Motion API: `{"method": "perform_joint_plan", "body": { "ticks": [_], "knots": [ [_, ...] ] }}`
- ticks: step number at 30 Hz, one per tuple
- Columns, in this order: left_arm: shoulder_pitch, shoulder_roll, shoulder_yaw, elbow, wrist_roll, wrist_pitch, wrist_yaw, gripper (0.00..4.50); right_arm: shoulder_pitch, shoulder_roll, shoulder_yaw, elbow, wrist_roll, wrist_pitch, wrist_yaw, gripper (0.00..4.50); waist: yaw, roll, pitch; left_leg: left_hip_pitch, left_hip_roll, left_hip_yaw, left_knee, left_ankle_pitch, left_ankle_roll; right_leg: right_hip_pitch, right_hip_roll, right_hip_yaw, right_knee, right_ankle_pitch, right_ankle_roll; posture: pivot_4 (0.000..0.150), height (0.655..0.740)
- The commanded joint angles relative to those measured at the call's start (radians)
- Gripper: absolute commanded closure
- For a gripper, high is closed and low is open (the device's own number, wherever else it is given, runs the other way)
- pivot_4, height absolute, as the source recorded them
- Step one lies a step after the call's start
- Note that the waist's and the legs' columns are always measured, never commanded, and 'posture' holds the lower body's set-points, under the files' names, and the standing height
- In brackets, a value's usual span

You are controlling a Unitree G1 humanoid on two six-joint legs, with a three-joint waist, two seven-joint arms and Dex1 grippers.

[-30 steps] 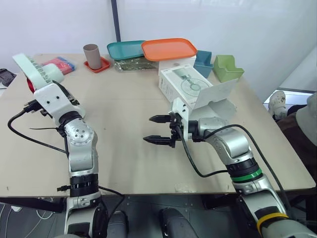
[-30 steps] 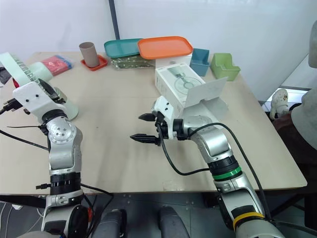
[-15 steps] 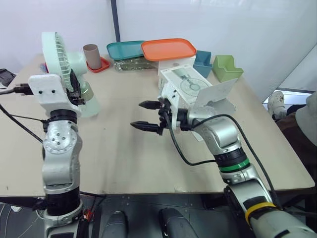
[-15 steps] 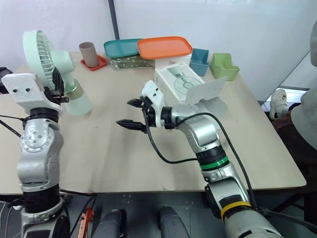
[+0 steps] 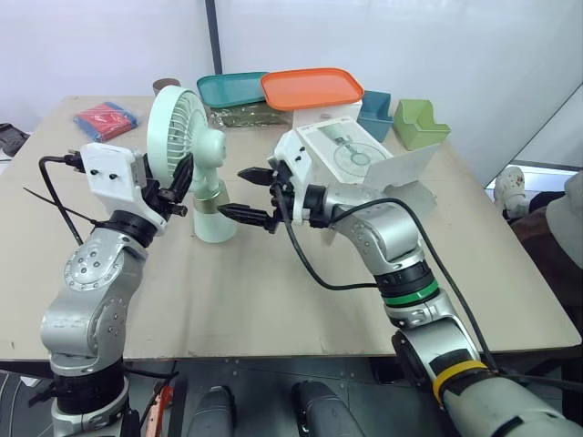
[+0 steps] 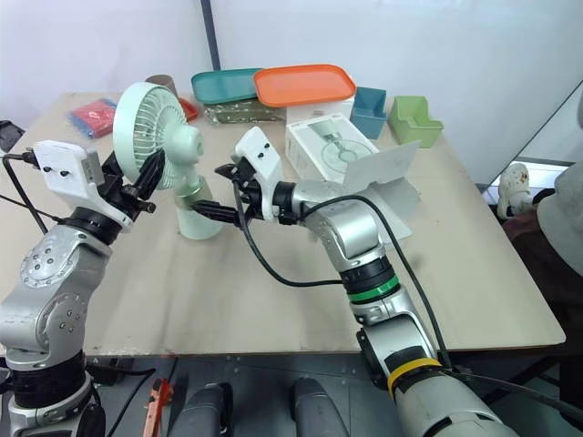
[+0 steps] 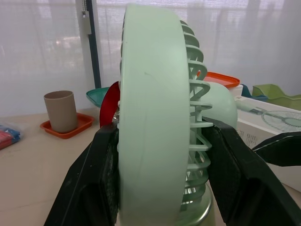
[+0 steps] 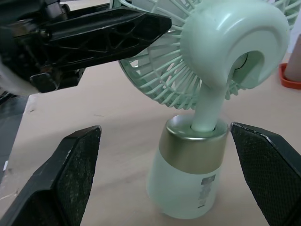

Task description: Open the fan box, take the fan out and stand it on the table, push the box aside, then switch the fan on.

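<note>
The mint-green fan (image 5: 182, 127) stands upright, its gold-banded base (image 5: 213, 218) seemingly resting on the table left of centre. My left gripper (image 5: 170, 187) is shut on the fan's round head; in the left wrist view its black fingers (image 7: 94, 179) clamp the grille rim from both sides. My right gripper (image 5: 248, 193) is open, its fingertips pointing at the fan's neck from the right; in the right wrist view the base (image 8: 188, 183) sits between its spread fingers (image 8: 70, 165), untouched. The white fan box (image 5: 342, 150) lies behind the right arm with its flap (image 5: 396, 173) open.
Along the table's far edge are a teal tray (image 5: 228, 88), an orange tray (image 5: 310, 88), a teal bin (image 5: 373, 105) and a green bin (image 5: 419, 123). A red packet (image 5: 107, 119) lies far left. A brown cup (image 7: 59, 110) stands on a red coaster behind the fan.
My left arm has swung the fan in from the far left and turned it upright near the table's centre. The right gripper moved left to the fan, still open.
</note>
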Motion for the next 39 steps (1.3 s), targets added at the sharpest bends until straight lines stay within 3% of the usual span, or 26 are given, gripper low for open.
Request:
{"method": "perform_joint_plan", "body": {
  "ticks": [1,13,23,39],
  "knots": [
    [-0.054,-0.013,-0.008,-0.044,0.004,-0.039,0.021,2.43,-0.034,0.03,0.012,-0.013,-0.018,0.014,-0.037,0.0,0.0,0.0,0.0,0.0,0.0,0.0,0.0,0.0,0.0,0.0,0.0,0.0,0.0,0.0,0.0,0.15,0.74],
    [-0.051,-0.063,-0.02,-0.034,-0.037,-0.043,0.024,2.43,-0.081,0.105,-0.006,0.132,-0.084,0.018,-0.141,0.0,0.0,0.0,0.0,0.0,0.0,0.0,0.0,0.0,0.0,-0.001,0.0,0.0,0.0,0.0,-0.001,0.15,0.74],
    [-0.037,0.009,0.069,-0.012,-0.076,-0.049,-0.028,2.43,-0.085,0.148,-0.012,0.177,-0.101,-0.017,-0.171,0.0,-0.003,0.0,0.0,-0.001,0.0,0.0,0.0,0.0,0.0,-0.001,0.0,0.0,0.0,0.0,-0.001,0.15,0.74],
    [-0.046,0.042,0.072,0.008,-0.094,-0.056,-0.065,2.43,-0.157,0.192,-0.058,0.244,-0.087,-0.063,-0.177,0.0,-0.001,0.0,0.0,-0.001,0.0,0.0,0.0,0.0,0.0,-0.001,0.0,0.0,0.0,0.001,-0.001,0.15,0.74]
  ]
}}
